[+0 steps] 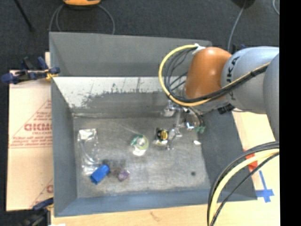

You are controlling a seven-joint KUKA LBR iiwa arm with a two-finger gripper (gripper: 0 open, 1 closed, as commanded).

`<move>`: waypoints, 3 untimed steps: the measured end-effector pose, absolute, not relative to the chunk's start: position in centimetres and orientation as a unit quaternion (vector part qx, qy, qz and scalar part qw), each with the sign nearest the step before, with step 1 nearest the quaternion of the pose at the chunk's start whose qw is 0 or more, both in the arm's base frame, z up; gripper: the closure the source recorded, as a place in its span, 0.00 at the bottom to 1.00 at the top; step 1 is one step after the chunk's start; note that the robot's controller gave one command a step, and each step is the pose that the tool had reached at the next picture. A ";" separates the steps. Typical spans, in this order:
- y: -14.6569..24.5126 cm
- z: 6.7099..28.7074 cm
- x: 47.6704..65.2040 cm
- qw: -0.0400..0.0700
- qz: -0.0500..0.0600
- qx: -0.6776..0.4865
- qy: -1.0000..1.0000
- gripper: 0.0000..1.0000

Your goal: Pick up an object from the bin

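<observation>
My gripper (178, 124) hangs low over the right half of the bin floor, below the arm's orange cover. A small black and yellow thing (162, 135) lies right at its lower left tip, touching or nearly touching it. A little further left sits a round clear thing with a green tint (139, 144).
At the bin's left, a crumpled clear plastic piece (88, 147) lies on the floor. Near the front left are a blue block (99, 174) and a small purple thing (122, 174). The arm and its cables hang over the bin's right side.
</observation>
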State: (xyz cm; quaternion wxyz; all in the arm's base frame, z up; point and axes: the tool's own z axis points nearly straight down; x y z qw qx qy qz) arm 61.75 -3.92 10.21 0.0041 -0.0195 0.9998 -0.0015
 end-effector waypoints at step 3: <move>-3.5 7.6 62.4 0.005 -0.001 -0.030 1.000 0.00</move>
